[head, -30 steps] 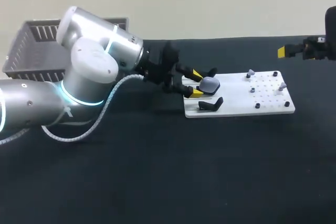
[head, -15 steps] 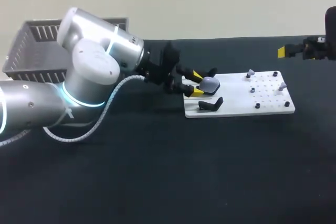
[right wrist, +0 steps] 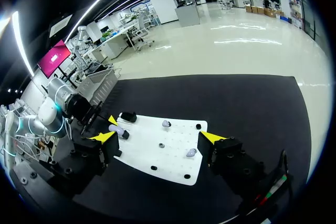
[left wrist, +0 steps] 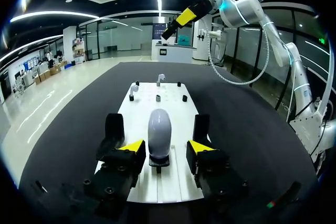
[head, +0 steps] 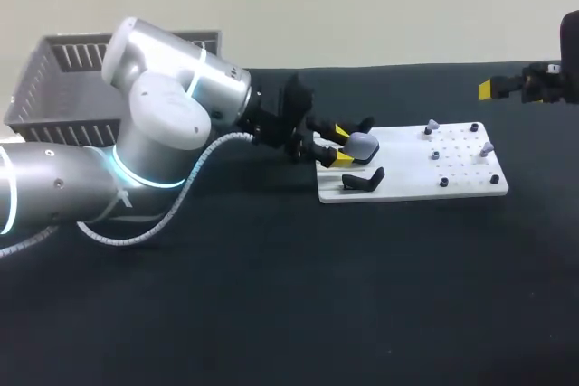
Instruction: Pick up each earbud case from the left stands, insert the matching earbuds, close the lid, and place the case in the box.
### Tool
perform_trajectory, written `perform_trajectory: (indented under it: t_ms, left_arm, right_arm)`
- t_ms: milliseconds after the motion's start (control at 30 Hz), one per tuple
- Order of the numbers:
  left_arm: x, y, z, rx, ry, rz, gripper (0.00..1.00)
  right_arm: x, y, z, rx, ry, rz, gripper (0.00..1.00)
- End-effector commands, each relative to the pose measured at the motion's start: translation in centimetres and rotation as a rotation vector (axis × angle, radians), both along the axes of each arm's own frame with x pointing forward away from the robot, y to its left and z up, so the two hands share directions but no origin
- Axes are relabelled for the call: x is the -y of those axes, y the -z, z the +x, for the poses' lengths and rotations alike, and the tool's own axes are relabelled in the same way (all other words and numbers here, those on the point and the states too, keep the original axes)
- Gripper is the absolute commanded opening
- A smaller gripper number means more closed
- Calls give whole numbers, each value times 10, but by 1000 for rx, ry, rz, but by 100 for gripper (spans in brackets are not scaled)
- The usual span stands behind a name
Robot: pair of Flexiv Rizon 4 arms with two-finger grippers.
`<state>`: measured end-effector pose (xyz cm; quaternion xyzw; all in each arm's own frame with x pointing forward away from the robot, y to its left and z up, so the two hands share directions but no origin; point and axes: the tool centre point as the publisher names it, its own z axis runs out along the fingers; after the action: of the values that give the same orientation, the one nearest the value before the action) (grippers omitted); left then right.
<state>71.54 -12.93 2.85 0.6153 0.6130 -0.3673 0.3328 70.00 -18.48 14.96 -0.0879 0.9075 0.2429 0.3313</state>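
1. One grey earbud case sits at the white board's left end.
2. Left gripper has its fingers apart, flanking the case without contact.
3. Right gripper hangs spread open near the table's far right corner.

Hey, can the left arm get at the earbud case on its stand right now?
Probably yes. The left gripper has its open fingers on either side of the earbud case, with a gap showing on each side and nothing between them and it.
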Motion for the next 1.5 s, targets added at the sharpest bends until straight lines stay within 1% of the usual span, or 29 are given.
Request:
perform_trajectory:
  t_ms: [33,300,400,667,967,1333,1433,1500]
  left_arm:
    - [3,3,2,0,-5,2,58]
    - [5,4,4,5,-9,-12,53]
    - [6,5,3,4,-8,-17,49]
    - [8,8,4,2,-12,-20,46]
    - [8,8,6,6,-22,-21,47]
    - [12,7,7,13,-14,-30,46]
    - [12,7,7,14,-14,-28,43]
    - [12,7,7,13,-15,-28,38]
  right_arm:
    - [0,0,0,0,0,-1,100]
    - [0,0,0,0,0,-1,100]
    - [0,0,0,0,0,-1,100]
    - [0,0,0,0,0,-1,100]
    - [0,0,0,0,0,-1,100]
    - [0,0,0,0,0,-1,100]
    - [0,0,0,0,0,-1,100]
    - [0,0,0,0,0,-1,100]
